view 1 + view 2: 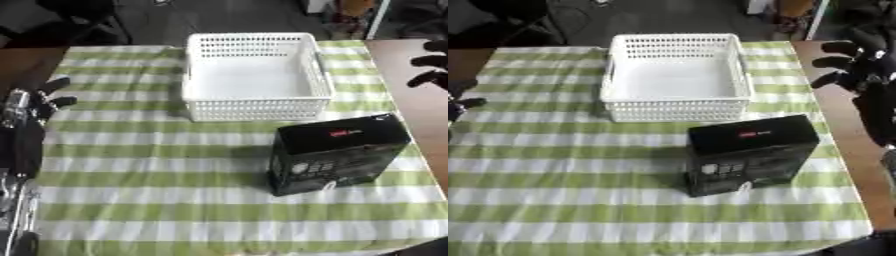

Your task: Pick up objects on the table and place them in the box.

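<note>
Carton of black card (337, 154), box-shaped with a small red label on its top face and pale print on the front, stands on the green-and-white striped tablecloth (157, 190) toward the near right of the table. It sits slightly askew to the stripes, with a shadow falling to its left. No hand touches it.

Just beyond it, close to its far edge but apart from it, is the white plastic basket with perforated walls (256, 75), square and shallow. Nothing lies inside; its pale floor shows bare.

The robot's right hand (852, 65) hangs at the right side, over the bare brown wooden tabletop (842, 130) that shows past the cloth's edge, level with the basket and well apart from the carton. Its dark fingers are spread and reach leftward, relaxed, holding nothing. The black forearm runs down behind it along the right edge in the right eye view.

The robot's left hand (45, 100) is at the left edge of the cloth, about level with the basket's near wall, its fingers loosely splayed and empty. Its black and silver arm (17, 165) comes up along the left border in the left eye view.
</note>
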Robot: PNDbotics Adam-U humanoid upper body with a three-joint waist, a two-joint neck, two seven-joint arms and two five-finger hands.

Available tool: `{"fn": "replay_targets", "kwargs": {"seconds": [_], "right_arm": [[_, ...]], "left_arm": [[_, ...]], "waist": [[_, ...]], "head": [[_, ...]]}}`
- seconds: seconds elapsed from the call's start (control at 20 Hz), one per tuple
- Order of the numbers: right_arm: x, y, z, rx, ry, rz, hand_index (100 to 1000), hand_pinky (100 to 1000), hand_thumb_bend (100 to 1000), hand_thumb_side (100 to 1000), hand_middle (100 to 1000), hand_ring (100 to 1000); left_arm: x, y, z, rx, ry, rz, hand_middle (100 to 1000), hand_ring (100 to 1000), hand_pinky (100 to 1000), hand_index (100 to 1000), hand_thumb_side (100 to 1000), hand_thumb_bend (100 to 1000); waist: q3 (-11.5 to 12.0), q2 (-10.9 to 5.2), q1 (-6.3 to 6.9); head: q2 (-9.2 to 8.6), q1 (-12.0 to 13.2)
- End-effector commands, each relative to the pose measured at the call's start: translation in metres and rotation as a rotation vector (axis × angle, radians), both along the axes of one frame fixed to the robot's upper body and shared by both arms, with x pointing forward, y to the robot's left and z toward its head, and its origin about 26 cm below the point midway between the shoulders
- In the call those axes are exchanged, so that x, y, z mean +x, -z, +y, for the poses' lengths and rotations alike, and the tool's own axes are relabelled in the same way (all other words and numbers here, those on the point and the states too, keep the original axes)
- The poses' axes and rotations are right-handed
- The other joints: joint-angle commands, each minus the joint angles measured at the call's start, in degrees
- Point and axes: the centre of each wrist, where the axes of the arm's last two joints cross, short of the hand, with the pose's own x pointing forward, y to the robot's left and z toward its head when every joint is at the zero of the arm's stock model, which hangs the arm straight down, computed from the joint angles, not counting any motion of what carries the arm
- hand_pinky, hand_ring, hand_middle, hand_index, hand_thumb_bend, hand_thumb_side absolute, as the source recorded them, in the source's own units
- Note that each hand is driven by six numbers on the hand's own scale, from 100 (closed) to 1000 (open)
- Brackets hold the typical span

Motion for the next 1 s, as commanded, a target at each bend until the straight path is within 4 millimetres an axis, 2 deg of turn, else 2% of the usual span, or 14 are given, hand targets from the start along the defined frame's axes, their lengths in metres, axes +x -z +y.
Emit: {"fn": "replay_targets", "kwargs": {"seconds": [0.05,0.45,0.65,0.7,0.75,1.0], "right_arm": [[0.001,-0.012,0.003,-0.016,-0.029,-0.028,1000,640,498,896,834,798],[0.003,-0.017,0.005,-0.066,-0.042,-0.048,999,652,508,895,835,803],[0.003,-0.029,0.006,-0.209,-0.038,-0.121,986,694,538,885,840,813],[0.003,-0.033,0.006,-0.256,-0.036,-0.146,988,689,497,905,845,812],[0.003,-0.037,0.007,-0.300,-0.033,-0.169,983,718,556,878,844,820],[0.001,-0.057,0.012,-0.551,-0.041,-0.268,989,783,624,827,855,847]], "left_arm": [[0.001,-0.009,-0.001,0.010,0.011,-0.031,966,843,730,931,1000,100],[0.001,-0.008,-0.001,0.012,0.014,-0.028,966,844,730,930,1000,100],[0.001,-0.008,-0.001,0.014,0.015,-0.027,966,844,730,930,1000,100],[0.001,-0.008,-0.001,0.014,0.015,-0.026,966,844,730,930,1000,100],[0.001,-0.008,-0.001,0.014,0.015,-0.025,966,844,730,930,1000,100],[0.001,-0.007,0.000,0.017,0.016,-0.022,966,844,730,929,1000,100]], "waist": [[0.1,-0.40,-0.07],[0.0,-0.47,-0.05],[0.1,-0.57,-0.08],[0.1,-0.59,-0.09],[0.1,-0.61,-0.11],[0.2,-0.70,-0.23]], "head": [[0.05,-0.8],[0.05,-0.8],[0.05,-0.8],[0.05,-0.8],[0.05,-0.7],[0.05,-0.7]]}}
